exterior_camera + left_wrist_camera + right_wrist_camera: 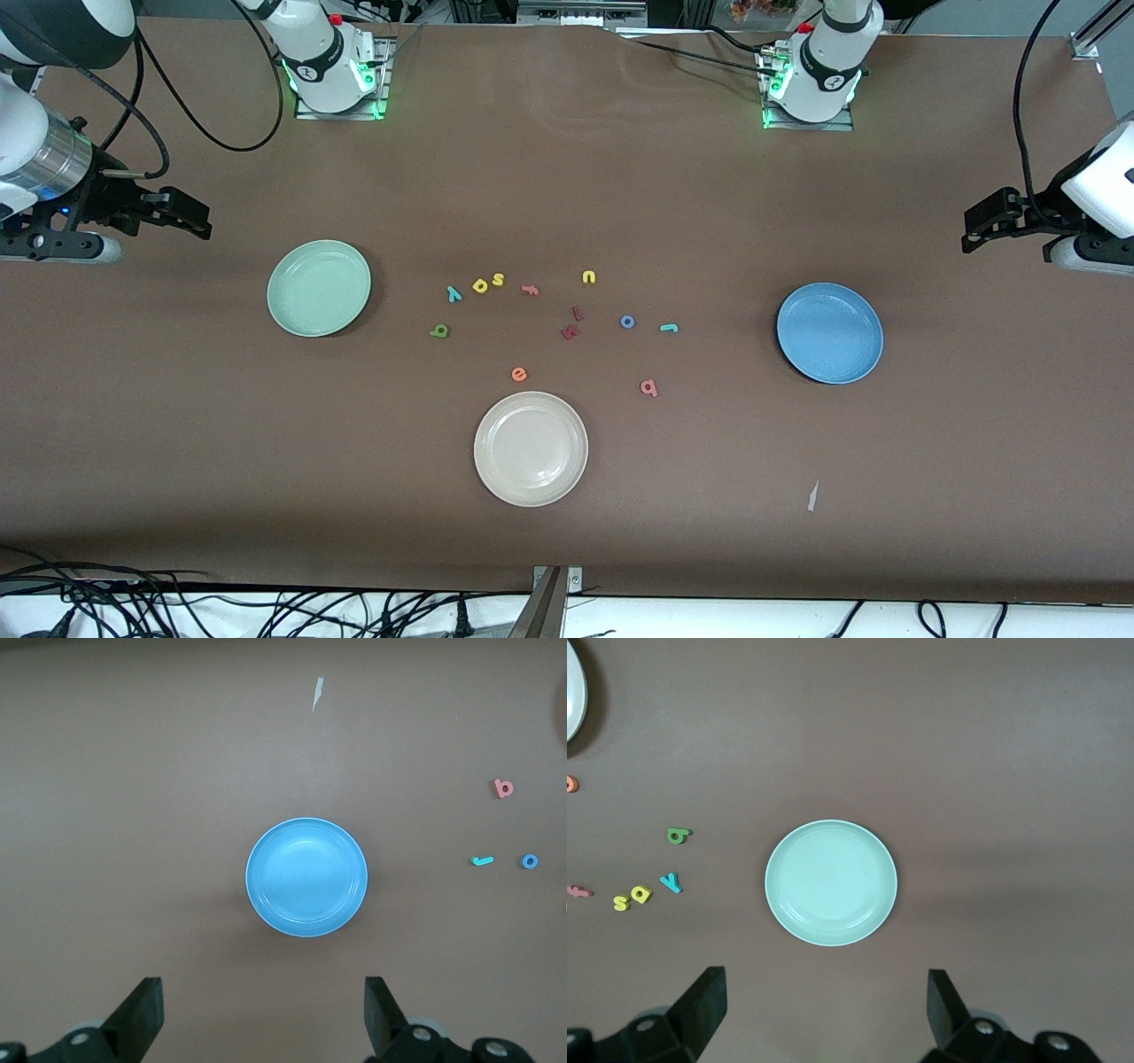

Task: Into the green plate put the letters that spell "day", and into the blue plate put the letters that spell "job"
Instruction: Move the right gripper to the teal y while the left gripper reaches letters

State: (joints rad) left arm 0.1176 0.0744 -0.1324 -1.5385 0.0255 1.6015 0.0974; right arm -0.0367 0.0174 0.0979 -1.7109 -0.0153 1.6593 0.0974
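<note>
The green plate (319, 288) (831, 882) lies empty toward the right arm's end, the blue plate (830, 333) (306, 877) empty toward the left arm's end. Between them lie the teal y (454, 294) (671, 881), yellow a (481, 285) (641, 895), dark green d (439, 331) (677, 835), blue o (627, 322) (530, 861), teal j (669, 328) (482, 861) and salmon b (648, 387) (503, 788). My right gripper (197, 221) (826, 1005) hangs open and empty over bare table at its end. My left gripper (974, 229) (263, 1010) is likewise open and empty at its end.
A cream-white plate (531, 448) sits nearer the front camera than the letters. Other letters lie among them: yellow s (498, 279), pink f (530, 289), yellow u (588, 277), orange e (519, 374), two dark red ones (573, 323). A paper scrap (811, 496) lies near the front edge.
</note>
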